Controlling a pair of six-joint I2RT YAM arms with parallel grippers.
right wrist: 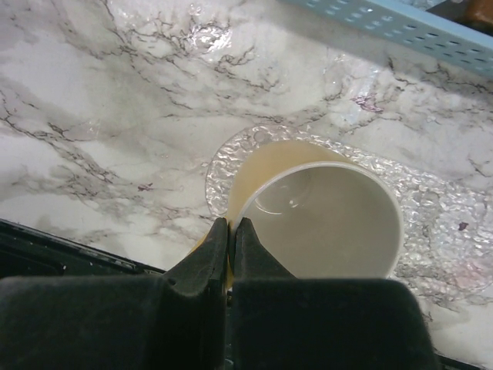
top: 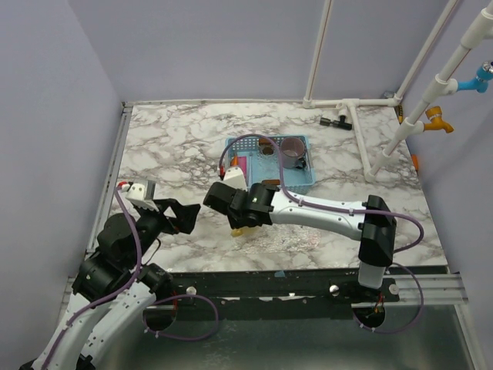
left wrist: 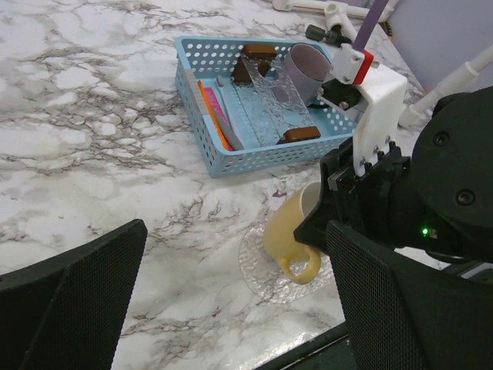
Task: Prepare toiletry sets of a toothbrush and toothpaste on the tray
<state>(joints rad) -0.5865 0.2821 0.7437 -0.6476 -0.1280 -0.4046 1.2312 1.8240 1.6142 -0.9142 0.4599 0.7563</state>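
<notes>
My right gripper (right wrist: 232,225) is shut on the rim of a pale yellow mug (right wrist: 323,216). It holds the mug tilted, handle down, over a clear oblong tray (left wrist: 262,270) near the table's front edge. My left gripper (left wrist: 236,227) stands open and empty just left of the mug (left wrist: 289,231). A clear tray with brown ends (left wrist: 269,96) lies inside the blue basket (left wrist: 262,158). Slim orange (left wrist: 212,116), pink and grey items lie along the basket's left side. I cannot tell which of them is the toothbrush or the toothpaste.
A purple cup (left wrist: 308,65) stands in the basket's far right corner. Behind the basket (top: 296,190) lie a small black part (top: 337,120) and a white pipe frame (top: 362,139). The table's front edge runs just below the mug (top: 240,230).
</notes>
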